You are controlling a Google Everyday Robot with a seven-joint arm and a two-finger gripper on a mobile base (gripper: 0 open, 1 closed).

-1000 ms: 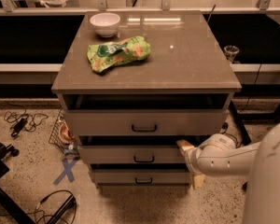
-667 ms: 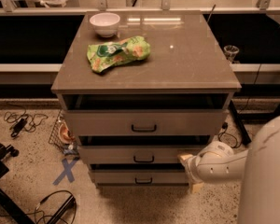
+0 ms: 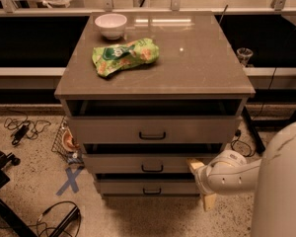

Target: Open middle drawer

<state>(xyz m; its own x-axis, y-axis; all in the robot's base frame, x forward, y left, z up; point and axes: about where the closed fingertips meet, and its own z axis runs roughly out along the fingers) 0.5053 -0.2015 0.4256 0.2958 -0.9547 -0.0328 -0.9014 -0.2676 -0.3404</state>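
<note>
Speckled floor (image 3: pixel 34 181) surrounds the desk (image 3: pixel 202 73), whose middle drawer (image 3: pixel 118 163) sits second of three down its front. The tool (image 3: pixel 201 182) hangs at that drawer's right end, spread open and gripping nothing. A white bowl (image 3: pixel 111 25) and a green bag (image 3: pixel 124 57) lie toward the desk's back left corner.

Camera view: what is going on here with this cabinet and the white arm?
A robot arm is reaching toward a three-drawer cabinet. Its gripper, fingers apart, is by the right end of the middle drawer front, away from the black handle in the centre. On the cabinet top lie a green snack bag and a white bowl.
</note>
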